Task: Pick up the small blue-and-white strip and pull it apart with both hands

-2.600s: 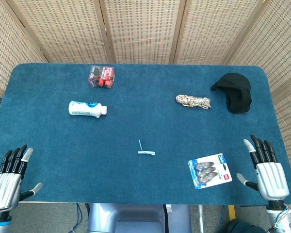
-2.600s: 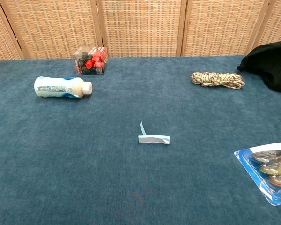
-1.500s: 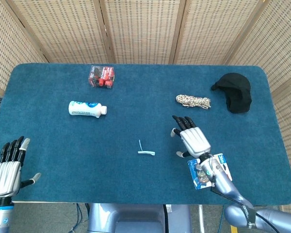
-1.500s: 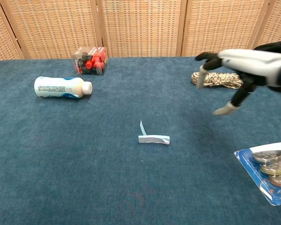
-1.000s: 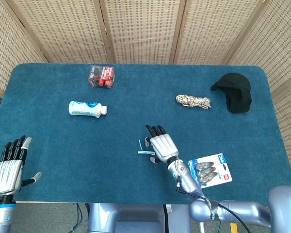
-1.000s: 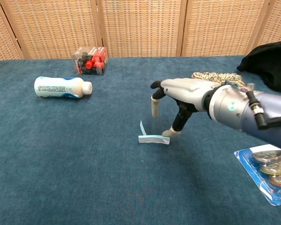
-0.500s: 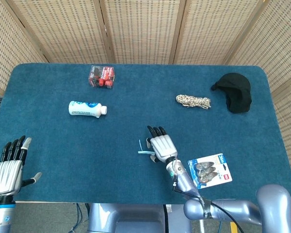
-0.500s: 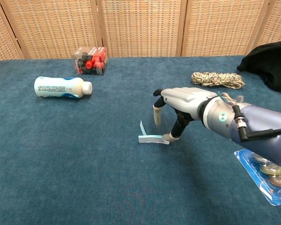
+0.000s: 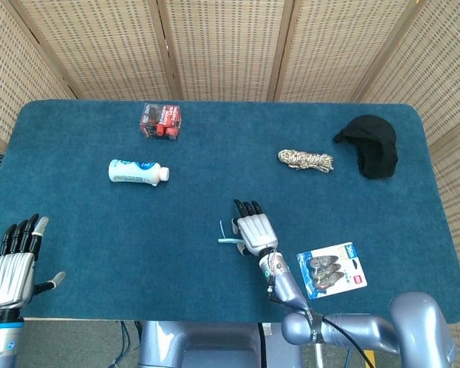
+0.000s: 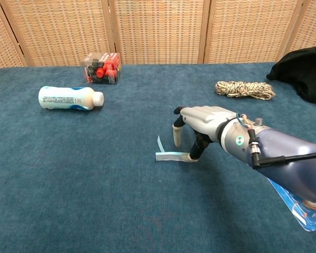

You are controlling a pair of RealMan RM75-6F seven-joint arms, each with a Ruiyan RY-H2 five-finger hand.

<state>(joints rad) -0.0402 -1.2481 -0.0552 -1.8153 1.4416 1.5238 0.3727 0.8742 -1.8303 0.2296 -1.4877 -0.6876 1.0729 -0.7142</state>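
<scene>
the right hand (image 10: 200, 124) has come down, fingers apart, thumb seemingly touching the strip (image 10: 171, 156); no grasp yet, left hand (image 9: 9, 268) waits open.

A blue carpeted table (image 9: 215, 146) filled most of the frame, with woven wicker screen panels (image 9: 222, 46) behind it along the top. Near the lower centre, the right hand (image 9: 255, 229) lay palm-down with fingers extended toward the top of the frame, just right of the small blue-and-white strip (image 9: 228, 235), whose right end disappeared under the hand's edge. The left hand (image 9: 12, 264) sat at the lower left corner, fingers spread and holding nothing. A white bottle (image 9: 138, 171) lay on its side at upper left, a red-and-black box (image 9: 160, 120) above it. A coiled rope (image 9: 305, 160) and black cloth (image 9: 372, 146) sat at upper right; a blister pack (image 9: 331, 271) lay at lower right.
</scene>
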